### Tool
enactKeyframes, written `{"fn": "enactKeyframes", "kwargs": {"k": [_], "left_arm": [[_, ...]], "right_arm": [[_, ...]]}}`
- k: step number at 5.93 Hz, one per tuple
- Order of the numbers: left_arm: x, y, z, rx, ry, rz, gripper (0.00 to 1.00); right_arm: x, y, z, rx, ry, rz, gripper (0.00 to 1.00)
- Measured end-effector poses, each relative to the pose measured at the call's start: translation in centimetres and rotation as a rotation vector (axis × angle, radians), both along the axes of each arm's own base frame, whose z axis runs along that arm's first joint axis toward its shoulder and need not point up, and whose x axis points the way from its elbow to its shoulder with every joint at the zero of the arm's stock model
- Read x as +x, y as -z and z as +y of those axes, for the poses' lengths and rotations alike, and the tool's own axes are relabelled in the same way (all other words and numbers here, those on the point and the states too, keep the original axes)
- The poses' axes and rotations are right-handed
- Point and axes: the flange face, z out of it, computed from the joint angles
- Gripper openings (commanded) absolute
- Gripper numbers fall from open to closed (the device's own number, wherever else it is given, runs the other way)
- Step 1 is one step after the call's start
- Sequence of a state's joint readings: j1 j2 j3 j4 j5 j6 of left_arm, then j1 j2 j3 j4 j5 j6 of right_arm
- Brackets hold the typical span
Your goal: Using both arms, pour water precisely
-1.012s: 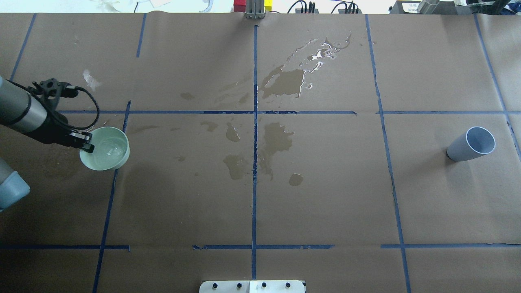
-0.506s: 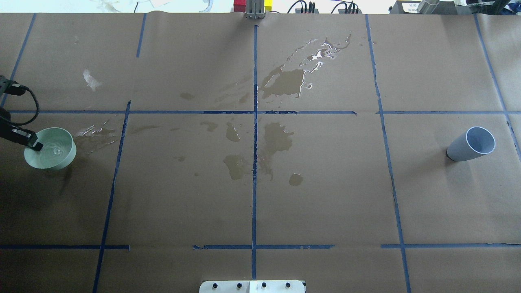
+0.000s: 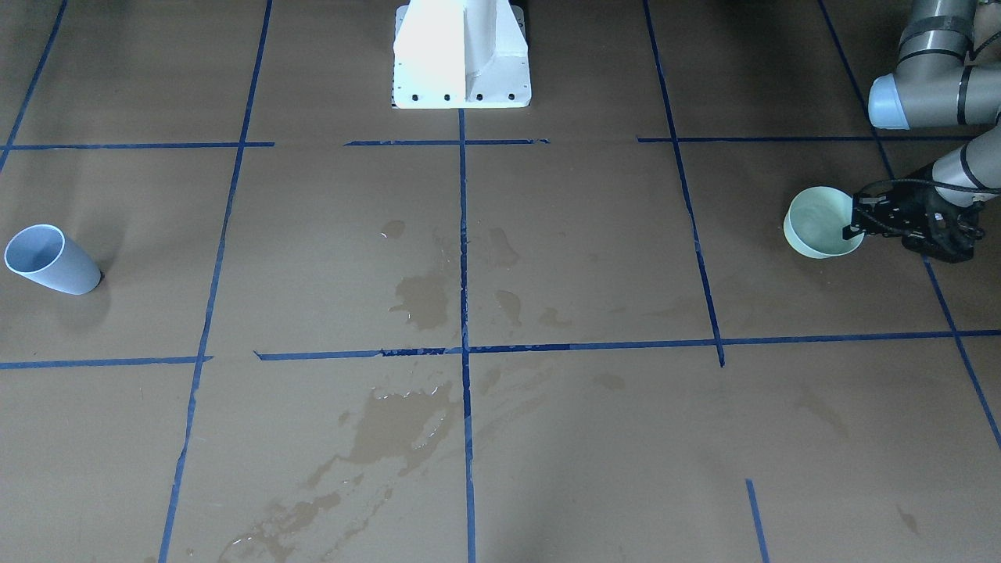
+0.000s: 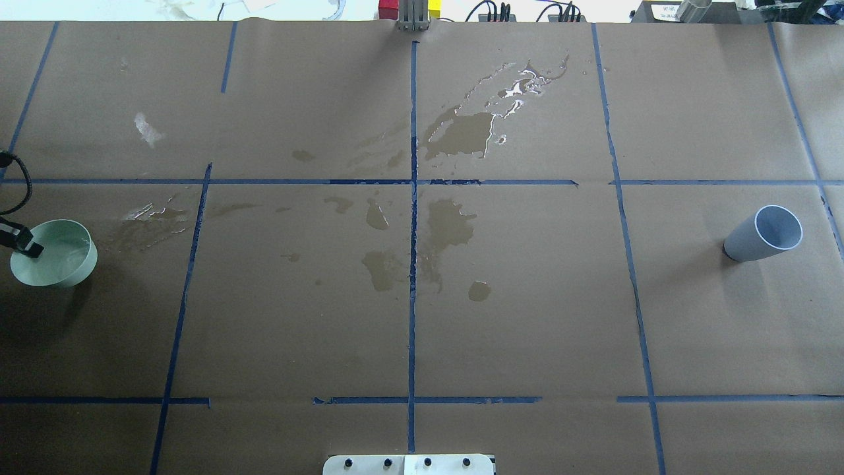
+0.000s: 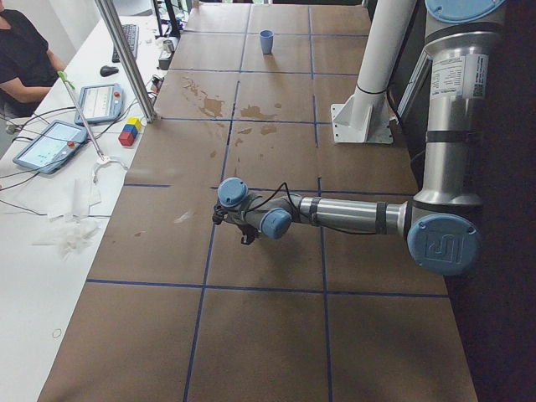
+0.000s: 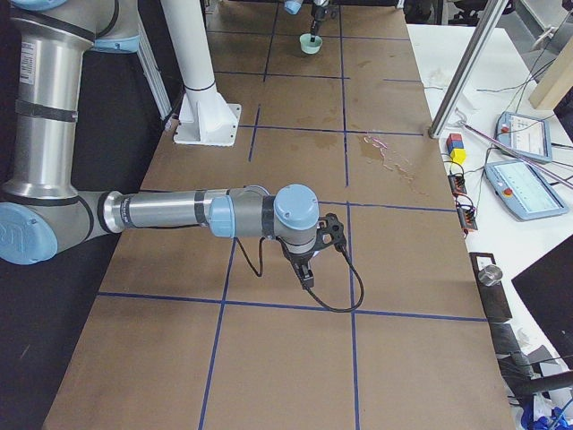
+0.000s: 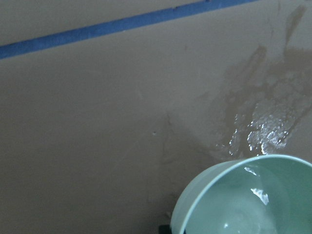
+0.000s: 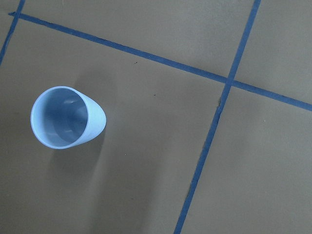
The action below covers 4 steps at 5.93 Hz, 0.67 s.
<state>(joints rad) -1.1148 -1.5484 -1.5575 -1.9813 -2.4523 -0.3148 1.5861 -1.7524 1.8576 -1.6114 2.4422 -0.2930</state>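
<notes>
Nearest the robot we see the white pedestal (image 3: 461, 55), bolted onto the brown paper (image 4: 527, 330) that covers the table and is crossed by blue tape lines (image 4: 412, 297).

A little farther out, at the robot's left edge, the left gripper (image 3: 854, 223) is clamped on the rim of a pale green bowl (image 3: 817, 227) and holds it mouth up. The water (image 7: 243, 214) lies in this bowl as a shallow clear pool with a few glints.

At about the same depth on the robot's right, a light blue cup (image 4: 765, 234) stands mouth up on the paper, well apart from the bowl. The right gripper (image 6: 304, 273) hangs over the paper pointing down. It shows only from the side, so we cannot tell whether its fingers are apart or together.

Beyond the bowl, near it, a wet patch (image 7: 263, 131) glints. Dark stains (image 4: 448, 224) lie around the central tape cross. Farther still is a larger puddle (image 4: 475, 132) with bright edges. At the far edge sit coloured blocks (image 5: 130, 132).
</notes>
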Motion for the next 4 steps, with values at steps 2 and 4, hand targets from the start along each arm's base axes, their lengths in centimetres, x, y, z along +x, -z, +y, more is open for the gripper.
{"fn": "enactKeyframes", "kwargs": {"k": [2, 4], "left_arm": [[0.4, -1.0, -0.2, -0.017, -0.005, -0.009, 0.22], [0.5, -2.5, -0.4, -0.017, -0.006, -0.010, 0.53]], "right_arm": [[0.0, 0.0, 0.0, -0.002, 0.000, 0.000, 1.00], [0.0, 0.0, 0.0, 0.000, 0.000, 0.000, 1.00]]}}
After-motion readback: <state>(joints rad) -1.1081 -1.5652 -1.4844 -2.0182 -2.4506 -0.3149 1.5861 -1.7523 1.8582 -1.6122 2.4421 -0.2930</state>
